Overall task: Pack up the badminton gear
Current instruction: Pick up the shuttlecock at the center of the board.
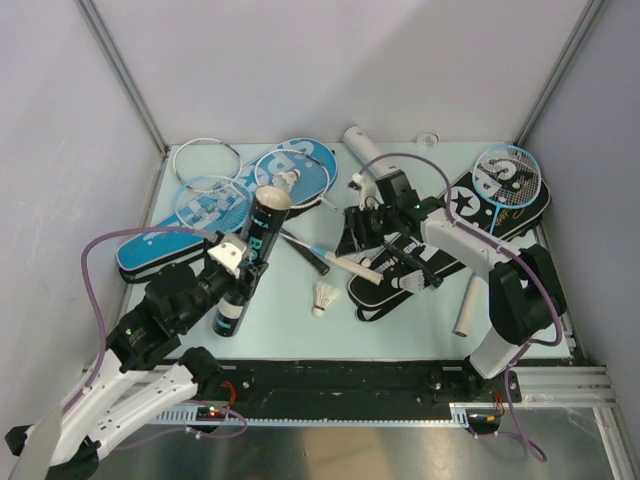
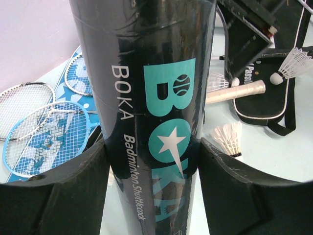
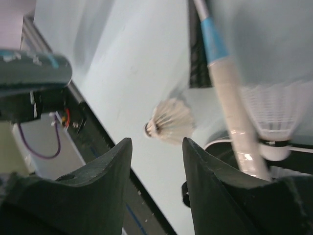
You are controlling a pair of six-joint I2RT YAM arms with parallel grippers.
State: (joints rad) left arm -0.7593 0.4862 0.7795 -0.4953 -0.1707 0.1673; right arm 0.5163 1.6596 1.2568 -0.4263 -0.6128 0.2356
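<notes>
black tube [image 2: 146, 73], teal "BOKA Badminton Shuttlecock" lettering

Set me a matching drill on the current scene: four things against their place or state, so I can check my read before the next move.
Things:
1. black cylindrical BOKA shuttle tube
2. white-framed thin racket
3. right gripper
4. white feather shuttlecock nearest the arm bases

Places or states:
A. open, holding nothing
B. lying on the bare table, front centre
C. far left corner, beside the blue covers
D. clamped in the left gripper

Pairs: 1-D, 2-C, 3-A, 4-B.
</notes>
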